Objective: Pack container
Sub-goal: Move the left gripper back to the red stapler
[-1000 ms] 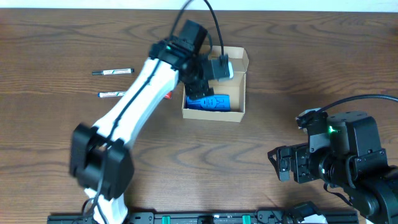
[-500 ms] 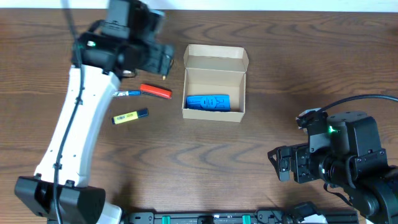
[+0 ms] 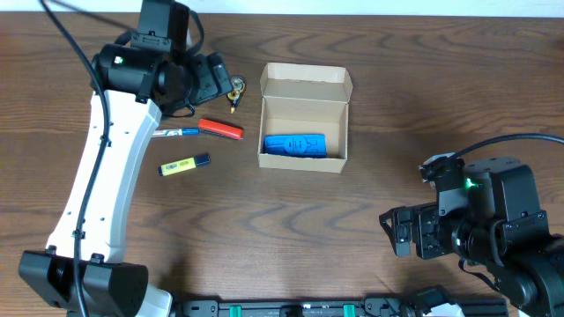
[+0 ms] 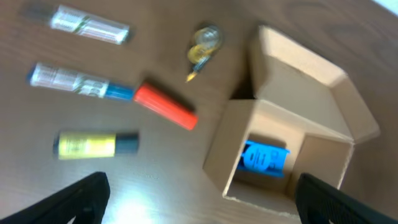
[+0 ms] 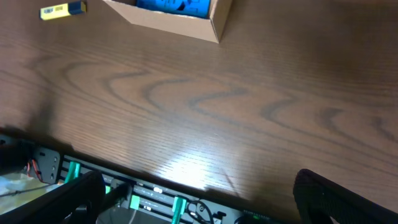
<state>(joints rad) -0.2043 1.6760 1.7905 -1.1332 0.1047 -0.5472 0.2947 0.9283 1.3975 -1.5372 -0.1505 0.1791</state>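
Note:
The container (image 3: 305,113) is a small tan cardboard box with its flap lid open at the back. A blue item (image 3: 295,144) lies inside at its near end. My left gripper (image 3: 218,81) hovers open and empty just left of the container. In the left wrist view (image 4: 199,205) its fingers frame the container (image 4: 221,152), the blue item (image 4: 264,158), a red marker (image 4: 165,106), a yellow marker (image 4: 93,144) and two clear pens (image 4: 81,82). My right gripper (image 3: 401,233) is open and empty at the front right, far from the container (image 5: 180,22).
Left of the container lie the red marker (image 3: 220,129), a blue-ended pen (image 3: 176,132), the yellow marker (image 3: 183,164) and a small yellow object (image 3: 234,91). The left arm hides part of the back left. The table's front rail (image 5: 143,193) runs below my right gripper (image 5: 199,199).
My left arm has swung from over the container to its left, uncovering the red and yellow markers. The blue item stays in the container. The right arm has not moved.

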